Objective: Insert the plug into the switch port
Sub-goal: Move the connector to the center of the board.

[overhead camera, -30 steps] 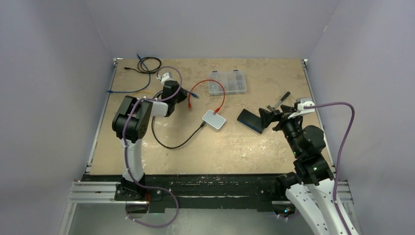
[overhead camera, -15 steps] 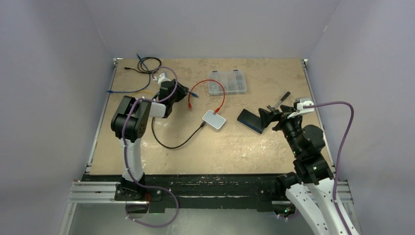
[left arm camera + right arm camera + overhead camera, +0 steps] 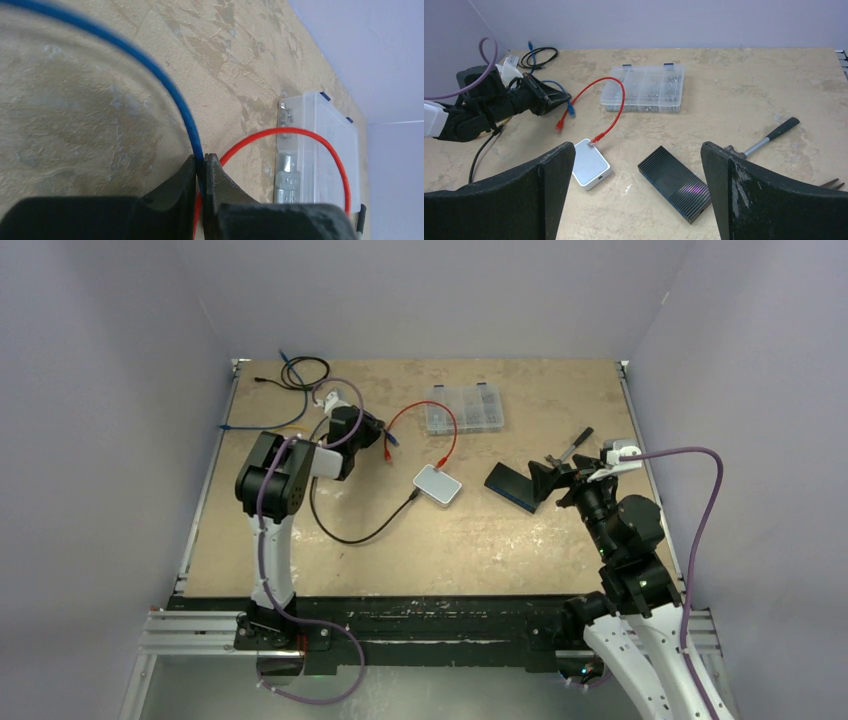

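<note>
The white switch lies mid-table, with a red cable plugged into its far edge and a black lead at its left side. A blue cable ends in a blue plug, which lies beside the loose red plug. My left gripper is shut on the blue cable a short way behind that plug, low over the table at the back left. Over at the right, my right gripper hangs open and empty, facing the switch.
A black ribbed box lies right of the switch, in front of my right gripper. A clear parts organizer sits at the back, a hammer at the right, and coiled black cable in the back left corner.
My left gripper shifted slightly toward the back and closed on the blue cable. The right arm has not moved.
</note>
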Motion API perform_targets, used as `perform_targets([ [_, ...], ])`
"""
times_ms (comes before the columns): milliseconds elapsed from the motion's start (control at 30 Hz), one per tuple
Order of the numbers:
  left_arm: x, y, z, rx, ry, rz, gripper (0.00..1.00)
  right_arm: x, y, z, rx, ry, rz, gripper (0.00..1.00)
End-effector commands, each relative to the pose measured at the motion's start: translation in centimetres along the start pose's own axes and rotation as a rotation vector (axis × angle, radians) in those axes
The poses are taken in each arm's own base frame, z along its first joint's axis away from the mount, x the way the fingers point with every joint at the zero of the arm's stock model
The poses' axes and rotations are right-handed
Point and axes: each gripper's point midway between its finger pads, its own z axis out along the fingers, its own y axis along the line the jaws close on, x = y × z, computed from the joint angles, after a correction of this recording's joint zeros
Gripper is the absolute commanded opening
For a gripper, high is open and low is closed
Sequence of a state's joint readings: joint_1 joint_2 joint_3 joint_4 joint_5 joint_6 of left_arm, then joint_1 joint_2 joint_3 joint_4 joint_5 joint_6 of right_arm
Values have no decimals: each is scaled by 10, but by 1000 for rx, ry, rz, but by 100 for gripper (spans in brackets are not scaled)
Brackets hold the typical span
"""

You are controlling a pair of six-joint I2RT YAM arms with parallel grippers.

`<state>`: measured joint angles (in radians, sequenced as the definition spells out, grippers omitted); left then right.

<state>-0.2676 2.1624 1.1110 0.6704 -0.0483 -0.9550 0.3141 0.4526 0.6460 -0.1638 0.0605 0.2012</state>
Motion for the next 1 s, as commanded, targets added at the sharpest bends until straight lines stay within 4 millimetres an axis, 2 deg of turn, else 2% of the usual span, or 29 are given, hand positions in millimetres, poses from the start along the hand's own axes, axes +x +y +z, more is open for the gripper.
perform_targets([
  [0, -28, -16, -2, 66, -51, -15, 0, -7, 2, 1, -6, -25, -6, 98],
  [100, -60, -32, -15, 102, -111, 12, 0, -6, 2, 1, -6, -23, -6, 98],
  [200, -94, -36, -31, 71, -180, 67, 0, -6, 2, 0, -9, -24, -6, 98],
  [333, -131, -22, -49, 3, -243, 105, 0, -6, 3, 1, -12, -24, -6, 98],
  [400, -140, -9, -55, -20, -251, 102, 0, -5, 3, 1, -15, -20, -6, 98],
  [433, -141, -3, -57, -35, -249, 106, 2, -5, 4, 1, -16, -20, -6, 98],
  [500, -138, 13, -56, -93, -221, 134, 13, -5, 5, 1, -22, -18, -7, 98],
  [633, -127, 32, -61, -161, -174, 196, 24, -2, 7, 5, -36, -5, -6, 99],
  [800, -123, 36, -83, -196, -139, 255, 29, 13, 10, 22, -50, 82, -19, 99],
  [967, -121, 27, -116, -199, -108, 321, 34, 31, 24, 42, -112, 207, -13, 98],
])
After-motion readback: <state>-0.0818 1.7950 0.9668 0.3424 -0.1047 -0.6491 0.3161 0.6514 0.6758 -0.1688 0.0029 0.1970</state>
